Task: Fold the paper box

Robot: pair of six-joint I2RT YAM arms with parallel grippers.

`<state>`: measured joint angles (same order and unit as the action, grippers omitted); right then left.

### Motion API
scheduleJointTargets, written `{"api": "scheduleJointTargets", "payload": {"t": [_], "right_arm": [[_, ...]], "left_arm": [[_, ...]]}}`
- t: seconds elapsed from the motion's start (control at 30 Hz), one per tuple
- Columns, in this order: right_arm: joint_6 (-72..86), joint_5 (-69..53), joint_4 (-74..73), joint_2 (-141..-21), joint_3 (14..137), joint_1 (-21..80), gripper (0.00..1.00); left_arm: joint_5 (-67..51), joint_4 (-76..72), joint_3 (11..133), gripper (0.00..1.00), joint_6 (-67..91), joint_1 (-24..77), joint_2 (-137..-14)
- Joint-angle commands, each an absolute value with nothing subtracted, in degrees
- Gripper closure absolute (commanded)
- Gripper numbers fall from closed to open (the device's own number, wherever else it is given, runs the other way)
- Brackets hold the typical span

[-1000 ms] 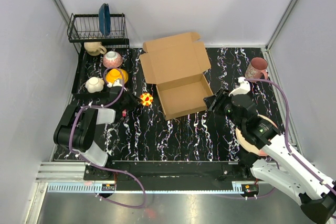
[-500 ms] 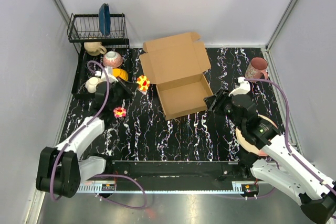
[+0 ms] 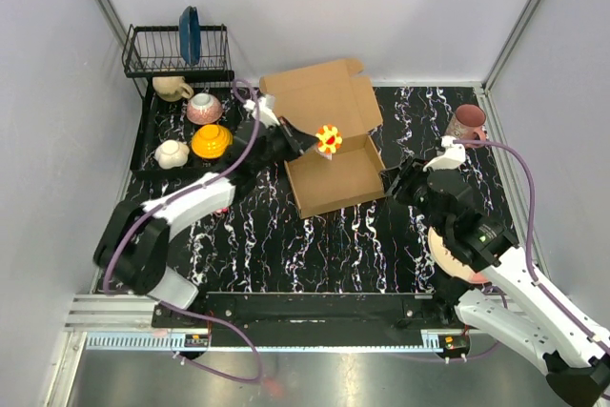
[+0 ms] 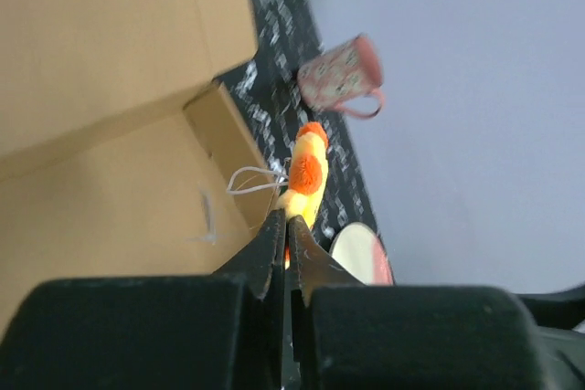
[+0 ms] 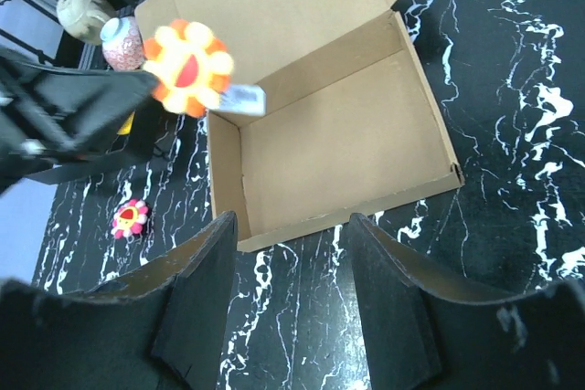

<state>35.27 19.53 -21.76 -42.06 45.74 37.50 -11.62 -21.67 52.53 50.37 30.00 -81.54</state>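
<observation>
The paper box (image 3: 334,173) is brown corrugated cardboard, its shallow tray formed and its lid (image 3: 315,102) standing open at the back, mid-table. It also shows in the right wrist view (image 5: 338,143) and the left wrist view (image 4: 110,180). My left gripper (image 3: 310,140) is shut on a yellow-orange flower toy (image 3: 329,138) with a white tag and holds it above the tray's far left part; the toy also shows beyond the closed jaws (image 4: 306,166). My right gripper (image 3: 396,181) is open and empty, just off the box's right front corner (image 5: 291,226).
A pink flower toy (image 5: 131,218) lies on the table left of the box. A dish rack (image 3: 176,50) with a blue plate and a tray with several cups and bowls (image 3: 204,107) stand at the back left. A pink mug (image 3: 465,124) stands back right; a plate (image 3: 448,254) lies under the right arm.
My left arm has swung right from the dishes to above the box, carrying the yellow-orange flower toy. The pink toy stayed on the table. The right arm barely moved.
</observation>
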Motion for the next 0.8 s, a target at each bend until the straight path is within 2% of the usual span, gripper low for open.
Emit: {"api": "scheduleJointTargets", "payload": {"t": [0.0,0.23,0.33,0.37,0.4,0.5,0.6,0.77], "right_arm": [[33.84,22.59,-22.94,-41.22,47.81,37.88,0.42],[32.61,24.34,-24.52,-40.17,47.90,37.79,0.42],[32.61,24.70,-24.52,-39.99,47.37,37.79,0.42],[32.52,24.70,-24.61,-40.08,47.29,37.88,0.42],[32.69,24.70,-24.61,-40.25,47.29,37.88,0.42],[32.70,25.13,-24.61,-41.13,47.46,37.79,0.42],[31.82,26.36,-24.43,-42.80,48.08,37.88,0.41],[27.61,32.05,-21.71,-50.26,48.69,37.88,0.40]], "left_arm": [[-13.00,-25.40,56.94,1.00,55.80,32.95,-92.51],[-11.34,-22.16,60.03,1.00,54.76,35.07,-100.54],[-10.37,-19.26,59.94,0.83,53.53,34.98,-101.25],[-10.20,-18.73,59.85,0.74,53.09,34.89,-100.99],[-9.76,-17.76,59.85,0.55,52.13,34.81,-100.55],[-6.96,-15.57,60.03,0.38,48.54,34.63,-96.60],[-4.84,-11.88,60.29,0.29,45.36,34.19,-91.68],[0.08,-6.95,56.10,0.27,41.23,34.01,-82.99]]}}
